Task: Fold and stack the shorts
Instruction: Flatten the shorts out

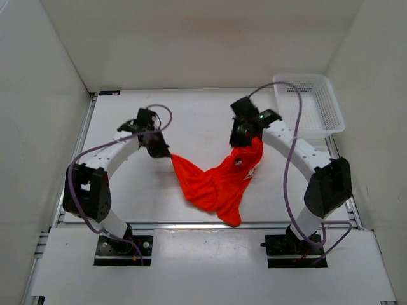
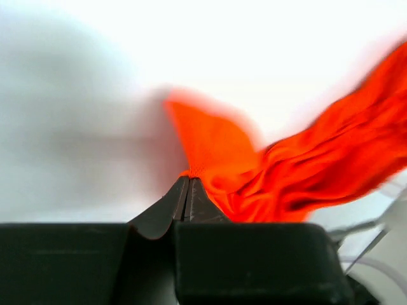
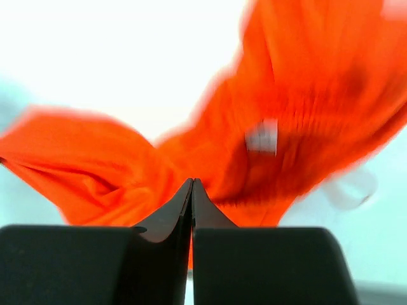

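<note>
My left gripper (image 1: 163, 151) clamped on one shorts (image 1: 219, 187) corner | my right gripper (image 1: 245, 141) clamped on the other end | shorts sag bunched between | basket (image 1: 304, 77) far right

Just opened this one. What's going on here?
A pair of orange-red shorts is stretched between the robot's two claws. The left claw is shut on one end and the right claw on the other, and the cloth sags in the middle towards the table. The shorts are bunched and not yet folded. A white basket sits at the far right corner, apart from the shorts.
</note>
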`<state>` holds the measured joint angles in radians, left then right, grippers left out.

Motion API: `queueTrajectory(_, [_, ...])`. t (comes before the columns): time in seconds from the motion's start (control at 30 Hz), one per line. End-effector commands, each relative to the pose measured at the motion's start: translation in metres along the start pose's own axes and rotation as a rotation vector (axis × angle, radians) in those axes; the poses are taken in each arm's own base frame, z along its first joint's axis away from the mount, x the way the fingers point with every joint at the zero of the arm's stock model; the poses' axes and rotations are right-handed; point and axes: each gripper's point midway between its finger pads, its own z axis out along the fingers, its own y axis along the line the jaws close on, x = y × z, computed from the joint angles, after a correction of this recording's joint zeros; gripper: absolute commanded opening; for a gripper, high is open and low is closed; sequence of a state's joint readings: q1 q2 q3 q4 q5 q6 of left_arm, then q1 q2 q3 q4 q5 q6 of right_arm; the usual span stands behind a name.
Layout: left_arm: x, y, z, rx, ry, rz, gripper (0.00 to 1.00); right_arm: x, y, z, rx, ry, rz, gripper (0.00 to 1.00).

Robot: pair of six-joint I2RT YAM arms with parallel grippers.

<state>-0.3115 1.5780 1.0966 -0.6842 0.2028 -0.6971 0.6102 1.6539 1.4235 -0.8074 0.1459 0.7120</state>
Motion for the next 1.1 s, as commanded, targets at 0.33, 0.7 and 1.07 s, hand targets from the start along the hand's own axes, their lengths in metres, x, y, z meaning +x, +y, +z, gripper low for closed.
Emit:
queueTrajectory(0.33, [-0.124, -0.061, -0.184, 0.169, -0.413, 0.085, 0.1, -0.135, -0.005, -0.186, -0.174, -0.546, -0.052, 0.0])
queueTrajectory(0.7, [-0.098, 0.006, -0.139, 0.026, -0.36, -0.016, 0.1, 0.044, -0.023, -0.054, -0.293, 0.01, -0.067, 0.68])
queueTrajectory(1.07, [-0.219, 0.012, -0.166, 0.007, -0.522, -0.087, 0.1, 0.034, 0.089, -0.005, -0.18, -0.02, -0.426, 0.89])
